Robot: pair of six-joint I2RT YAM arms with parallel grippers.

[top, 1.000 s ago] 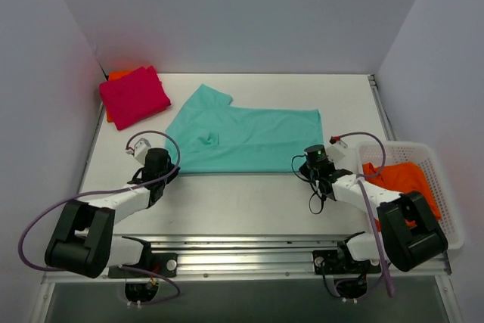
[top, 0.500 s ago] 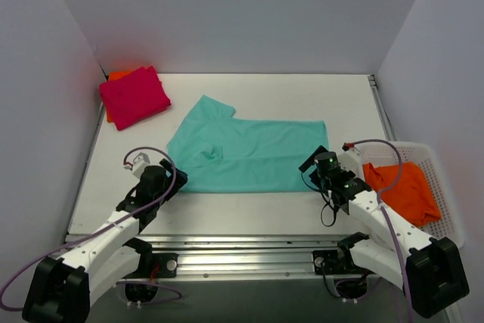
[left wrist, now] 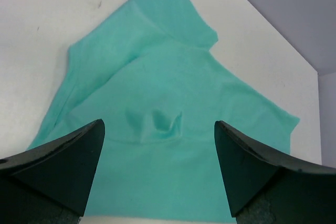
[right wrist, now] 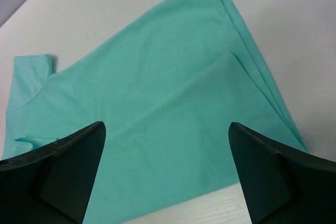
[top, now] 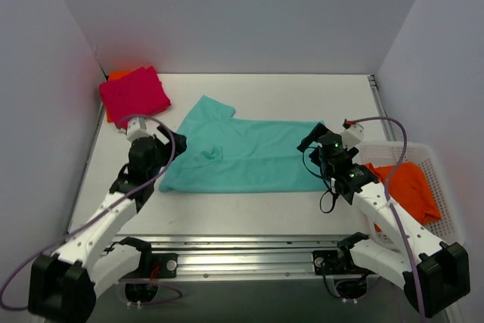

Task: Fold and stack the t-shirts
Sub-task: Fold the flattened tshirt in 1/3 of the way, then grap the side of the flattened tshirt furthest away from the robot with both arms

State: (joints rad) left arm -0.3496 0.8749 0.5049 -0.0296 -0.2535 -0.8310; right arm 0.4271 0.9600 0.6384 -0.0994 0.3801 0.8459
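Teal t-shirt (top: 242,158) lies between both arms' parted jaws; magenta t-shirt (top: 134,96) back-left, orange t-shirt (top: 408,187) in basket (top: 448,213)

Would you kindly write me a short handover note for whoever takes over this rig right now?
Left end effector: open, empty, over the left end of the teal t-shirt.
Right end effector: open, empty, over its right end.
Teal t-shirt: flat mid-table, partly folded over itself, one sleeve sticking out.
Done: pink t-shirt folded, stacked on a folded orange t-shirt in the far-left corner.
Left: finish folding and stack the teal one, then the loose orange t-shirt in the basket on the right.
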